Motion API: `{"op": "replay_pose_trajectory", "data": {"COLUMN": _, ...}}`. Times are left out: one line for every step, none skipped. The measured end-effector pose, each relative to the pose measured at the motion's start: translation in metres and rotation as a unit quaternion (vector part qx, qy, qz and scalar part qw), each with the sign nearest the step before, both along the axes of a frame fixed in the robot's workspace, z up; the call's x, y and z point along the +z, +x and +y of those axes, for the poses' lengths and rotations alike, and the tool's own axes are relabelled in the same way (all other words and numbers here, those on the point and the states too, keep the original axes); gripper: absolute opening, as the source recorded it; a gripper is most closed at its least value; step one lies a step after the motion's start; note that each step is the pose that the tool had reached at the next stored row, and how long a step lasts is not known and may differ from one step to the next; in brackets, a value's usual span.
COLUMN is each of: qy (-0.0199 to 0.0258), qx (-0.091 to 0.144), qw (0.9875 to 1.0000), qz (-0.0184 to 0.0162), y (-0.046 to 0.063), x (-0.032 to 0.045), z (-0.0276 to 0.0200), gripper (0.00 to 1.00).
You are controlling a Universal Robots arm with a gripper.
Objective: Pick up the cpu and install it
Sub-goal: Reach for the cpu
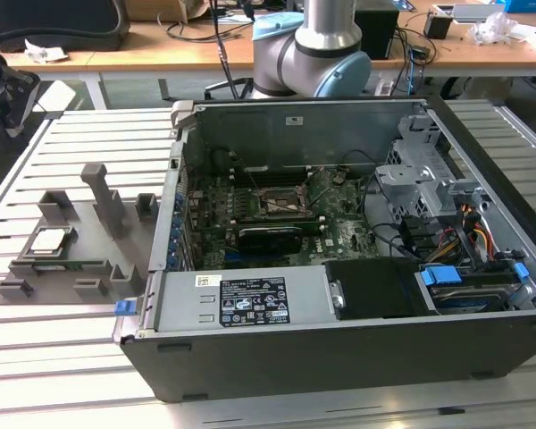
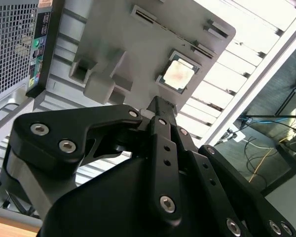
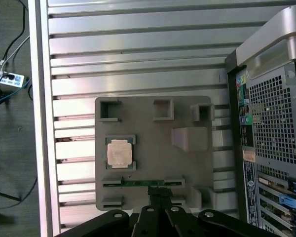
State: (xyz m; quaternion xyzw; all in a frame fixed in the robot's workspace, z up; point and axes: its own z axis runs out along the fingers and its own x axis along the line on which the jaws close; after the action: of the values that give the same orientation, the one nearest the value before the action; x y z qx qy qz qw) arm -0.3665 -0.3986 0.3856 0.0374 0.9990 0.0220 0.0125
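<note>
I see one cpu (image 1: 52, 239) in one tray (image 1: 36, 268), at nine o'clock of the one case (image 1: 339, 357) in the exterior view. One tall post (image 1: 104, 195) stands between them. Gripper (image 3: 159, 190) fingers are together, holding nothing.

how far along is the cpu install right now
Done: nothing yet. The cpu lies in its pocket on the grey fixture tray, outside the computer case. In hand: nothing. The gripper hangs over the tray in both wrist views, shut and apart from the chip. Left: picking the cpu up and seating it in the socket.
</note>
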Motion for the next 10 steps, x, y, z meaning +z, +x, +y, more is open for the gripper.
{"op": "replay_pose_trajectory", "data": {"qy": 0.0, "qx": 0.0, "qw": 1.0, "qz": 0.0, "y": -0.002, "x": -0.0001, "z": 0.0, "gripper": 0.11}}
{"op": "replay_pose_trajectory", "data": {"qy": 0.0, "qx": 0.0, "qw": 1.0, "qz": 0.0, "y": -0.004, "x": -0.0001, "z": 0.0, "gripper": 0.11}}
{"op": "replay_pose_trajectory", "data": {"qy": 0.0, "qx": 0.0, "qw": 1.0, "qz": 0.0, "y": -0.006, "x": -0.0002, "z": 0.0, "gripper": 0.11}}
{"op": "replay_pose_trajectory", "data": {"qy": 0.0, "qx": 0.0, "qw": 1.0, "qz": 0.0, "y": -0.007, "x": -0.0003, "z": 0.0, "gripper": 0.11}}
{"op": "replay_pose_trajectory", "data": {"qy": 0.0, "qx": 0.0, "qw": 1.0, "qz": 0.0, "y": -0.011, "x": -0.0004, "z": 0.0, "gripper": 0.11}}
{"op": "replay_pose_trajectory", "data": {"qy": 0.0, "qx": 0.0, "qw": 1.0, "qz": 0.0, "y": -0.013, "x": -0.0005, "z": 0.0, "gripper": 0.11}}
{"op": "replay_pose_trajectory", "data": {"qy": 0.0, "qx": 0.0, "qw": 1.0, "qz": 0.0, "y": -0.015, "x": -0.0006, "z": 0.0, "gripper": 0.11}}
{"op": "replay_pose_trajectory", "data": {"qy": 0.0, "qx": 0.0, "qw": 1.0, "qz": 0.0, "y": -0.017, "x": -0.0006, "z": 0.0, "gripper": 0.11}}
{"op": "replay_pose_trajectory", "data": {"qy": 0.0, "qx": 0.0, "qw": 1.0, "qz": 0.0, "y": -0.02, "x": -0.0007, "z": 0.0, "gripper": 0.11}}
{"op": "replay_pose_trajectory", "data": {"qy": 0.0, "qx": 0.0, "qw": 1.0, "qz": 0.0, "y": -0.022, "x": -0.0008, "z": 0.0, "gripper": 0.11}}
